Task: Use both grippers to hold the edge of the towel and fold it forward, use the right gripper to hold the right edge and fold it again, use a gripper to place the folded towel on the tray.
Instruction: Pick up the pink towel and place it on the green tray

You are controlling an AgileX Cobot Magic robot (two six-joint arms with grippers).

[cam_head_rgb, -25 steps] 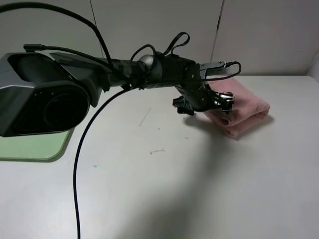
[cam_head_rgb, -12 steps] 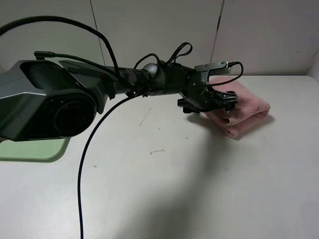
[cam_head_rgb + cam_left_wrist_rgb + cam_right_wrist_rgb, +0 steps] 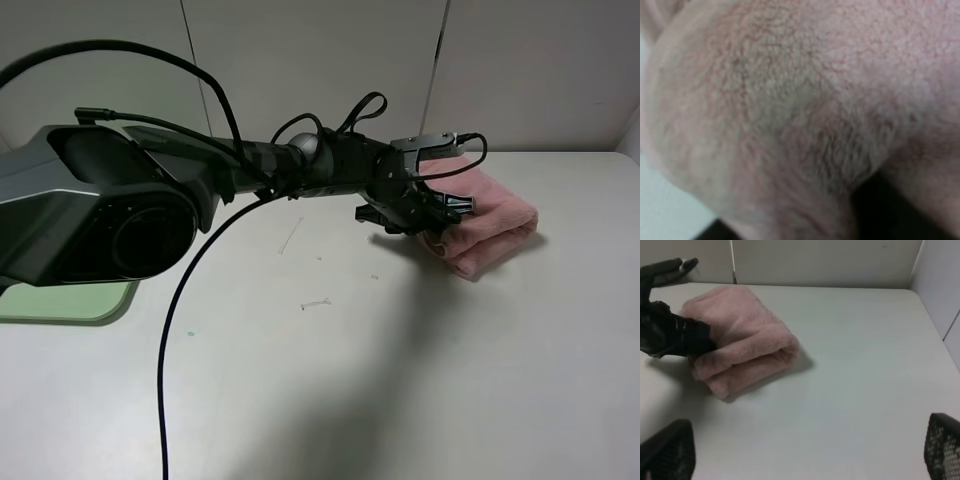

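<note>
The pink towel (image 3: 492,224) lies folded in a thick bundle on the white table, right of the middle. My left gripper (image 3: 432,214) reaches across from the left and is clamped on the bundle's left end. The right wrist view shows those black fingers (image 3: 687,338) pressed into the towel (image 3: 742,332). Pink pile (image 3: 790,100) fills the left wrist view. The right gripper (image 3: 802,452) stands open, well back from the towel, with nothing between its fingers; it is outside the high view. A corner of the pale green tray (image 3: 80,301) shows at the far left.
The left arm's large black body (image 3: 110,215) and a hanging cable (image 3: 170,330) cover the left of the high view. White wall panels (image 3: 330,60) stand behind the table (image 3: 400,380). The table's right edge (image 3: 935,325) runs along a wall.
My left gripper has moved a little further onto the towel's left end and closed its jaws on it. The towel shifted slightly. The tray is more hidden by the arm.
</note>
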